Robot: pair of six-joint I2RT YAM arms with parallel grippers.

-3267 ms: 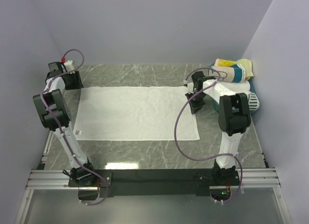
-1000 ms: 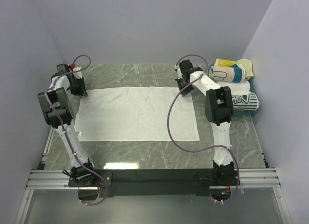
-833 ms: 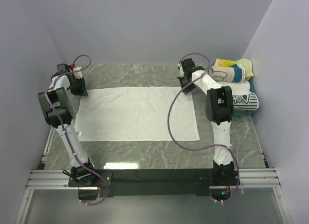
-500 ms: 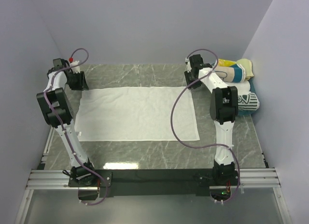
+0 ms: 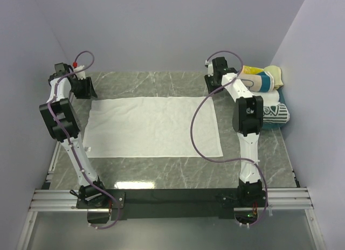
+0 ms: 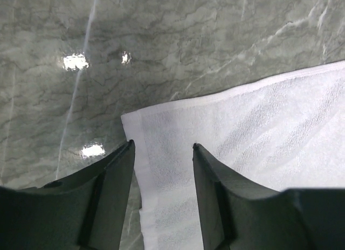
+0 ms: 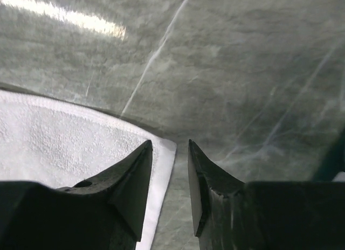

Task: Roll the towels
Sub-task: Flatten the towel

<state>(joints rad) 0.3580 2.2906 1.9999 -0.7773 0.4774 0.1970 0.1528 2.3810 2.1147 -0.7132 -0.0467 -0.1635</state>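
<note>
2 corners of towel (image 5: 151,126): left gripper (image 6: 161,146), right gripper (image 7: 168,144) over them (jaws parted).

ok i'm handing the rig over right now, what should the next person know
Left gripper: open, astride the white towel's far left corner.
Right gripper: open at its far right corner.
Neither grips yet.
White towel: spread flat, unrolled.
Done: striped rolled towel and printed rolled towel, at far right.
Left: pinch both corners, roll the white towel.

White arms (image 5: 78,158) with black joints, purple cables (image 5: 193,137), dark tapered gripper fingers (image 6: 215,201)
</note>
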